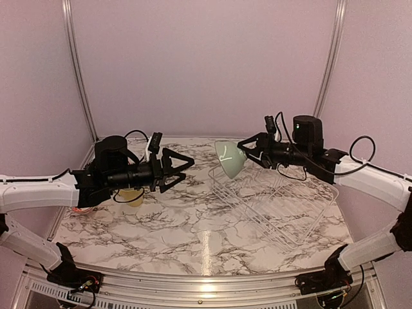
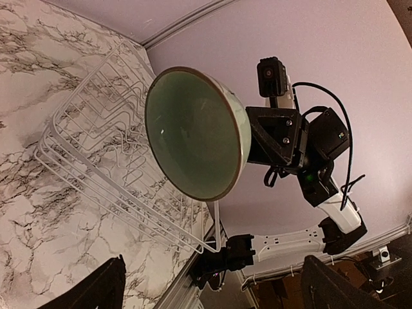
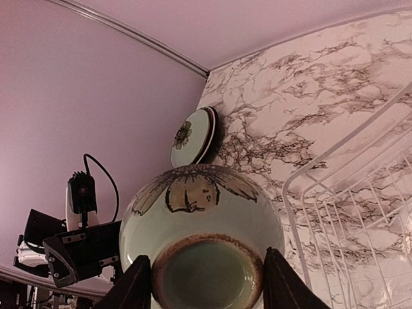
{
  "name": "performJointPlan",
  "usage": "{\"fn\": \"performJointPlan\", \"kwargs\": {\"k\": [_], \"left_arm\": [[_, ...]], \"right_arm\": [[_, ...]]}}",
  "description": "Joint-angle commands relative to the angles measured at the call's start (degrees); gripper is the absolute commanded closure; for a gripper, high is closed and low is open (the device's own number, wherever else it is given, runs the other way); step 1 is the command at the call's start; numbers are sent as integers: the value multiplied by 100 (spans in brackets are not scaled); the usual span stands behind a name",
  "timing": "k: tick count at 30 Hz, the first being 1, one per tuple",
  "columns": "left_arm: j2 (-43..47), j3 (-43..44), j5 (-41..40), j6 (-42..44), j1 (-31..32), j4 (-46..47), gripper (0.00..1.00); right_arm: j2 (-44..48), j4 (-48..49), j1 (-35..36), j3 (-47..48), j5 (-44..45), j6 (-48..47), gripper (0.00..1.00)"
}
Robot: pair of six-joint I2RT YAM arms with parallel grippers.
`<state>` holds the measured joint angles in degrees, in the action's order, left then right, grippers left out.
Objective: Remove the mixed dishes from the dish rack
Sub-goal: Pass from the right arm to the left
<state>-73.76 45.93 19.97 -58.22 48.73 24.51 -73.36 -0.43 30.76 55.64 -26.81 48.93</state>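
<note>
Right fingers [image 3: 132, 286] grip pale green bowl [image 1: 230, 159], tipped sideways above dish rack [image 2: 77, 164]. Left fingers [image 1: 180, 160] wide open, left of rack.

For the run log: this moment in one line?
right end effector: gripping pale green bowl | left end effector: open | dish rack: no dishes

Bench [image 1: 193, 238]: white marble pattern, grey veining.
On it:
- white wire dish rack [image 1: 283, 206], right half
- yellow mug [image 1: 132, 195], left side, partly hidden
- stacked plates [image 3: 192, 136], flower-marked one uppermost, by the wall
</note>
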Motion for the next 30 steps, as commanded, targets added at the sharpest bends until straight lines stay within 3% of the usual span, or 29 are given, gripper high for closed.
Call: {"fn": "performJointPlan", "kwargs": {"k": [1, 12, 19, 30], "left_arm": [[-407, 327, 158, -260, 79, 824, 3], [-892, 400, 296, -696, 173, 1790, 16], [-868, 254, 182, -805, 174, 1968, 37], [-784, 177, 130, -925, 177, 2132, 80]], "right_arm": [[-250, 1148, 377, 476, -205, 381, 76], [-932, 1886, 1008, 650, -439, 778, 77], [-1013, 2083, 1120, 620, -525, 884, 77], [-1013, 2484, 1135, 514, -697, 910, 76]]}}
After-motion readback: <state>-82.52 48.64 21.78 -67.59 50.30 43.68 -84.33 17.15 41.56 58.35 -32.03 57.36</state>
